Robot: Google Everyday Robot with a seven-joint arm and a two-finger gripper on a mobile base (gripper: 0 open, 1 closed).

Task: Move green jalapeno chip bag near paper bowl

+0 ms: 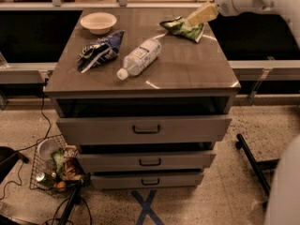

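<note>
The green jalapeno chip bag (183, 28) lies crumpled at the back right of the cabinet top (187, 69). The paper bowl (98, 22) sits at the back left corner, off-white and shallow. My gripper (200, 15) comes in from the upper right on a white arm and sits right over the bag's right end, well above it.
A dark blue and white snack bag (99, 52) lies left of centre. A clear plastic bottle (139, 57) lies on its side in the middle. The cabinet has three closed drawers (146, 129). A wire basket (54, 168) of items stands on the floor at the left.
</note>
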